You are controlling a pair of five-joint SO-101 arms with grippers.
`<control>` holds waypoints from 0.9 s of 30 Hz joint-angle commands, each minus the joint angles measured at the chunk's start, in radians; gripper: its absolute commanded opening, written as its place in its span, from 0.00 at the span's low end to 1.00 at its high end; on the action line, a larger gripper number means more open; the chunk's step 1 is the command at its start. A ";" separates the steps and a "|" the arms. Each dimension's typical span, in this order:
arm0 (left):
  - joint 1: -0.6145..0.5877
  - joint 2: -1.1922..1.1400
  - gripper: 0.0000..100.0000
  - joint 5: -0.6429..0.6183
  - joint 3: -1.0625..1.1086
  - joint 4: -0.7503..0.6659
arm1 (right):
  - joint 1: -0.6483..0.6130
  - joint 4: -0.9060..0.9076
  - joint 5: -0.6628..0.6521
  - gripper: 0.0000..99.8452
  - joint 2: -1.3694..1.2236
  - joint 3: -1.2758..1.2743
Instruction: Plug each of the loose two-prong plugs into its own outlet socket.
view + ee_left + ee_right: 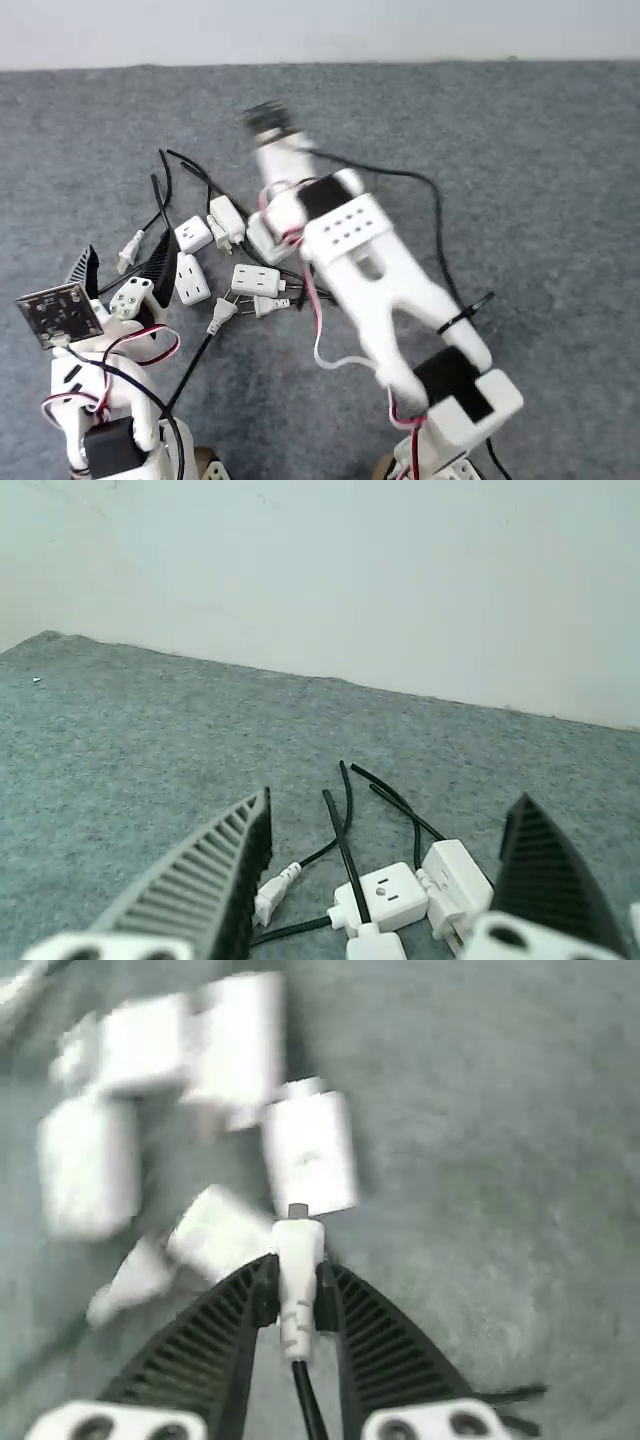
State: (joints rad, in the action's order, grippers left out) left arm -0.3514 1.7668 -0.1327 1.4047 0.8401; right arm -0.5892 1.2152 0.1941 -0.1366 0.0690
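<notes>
Left gripper (393, 798), fingers (215, 870) wide apart, white outlet sockets (385, 895) and black cords (343, 850) beyond on grey carpet (120, 730).

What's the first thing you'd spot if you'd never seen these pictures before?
Probably the right gripper pinching a white plug on a black cord, pointed at a white outlet socket just ahead of it. Next comes the jumble of white sockets and plugs with black cords on the grey carpet, left of the middle in the high view. The left gripper sits open just short of that jumble.
</notes>
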 commanded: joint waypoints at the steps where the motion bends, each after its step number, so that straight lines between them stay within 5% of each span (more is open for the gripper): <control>1: 0.000 0.003 0.36 -0.006 -0.005 -0.029 | 0.084 -0.068 0.170 0.01 -0.042 0.011; 23: 0.000 0.005 0.36 0.006 0.015 -0.052 | -0.044 -0.064 0.176 0.01 -0.081 0.107; 27: 0.000 0.005 0.36 0.006 0.016 -0.052 | -0.044 -0.056 0.345 0.01 -0.077 0.109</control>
State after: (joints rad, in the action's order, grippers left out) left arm -0.3514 1.7637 -0.1327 1.4262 0.8140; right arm -0.6322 1.1431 0.4058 -0.2746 0.1212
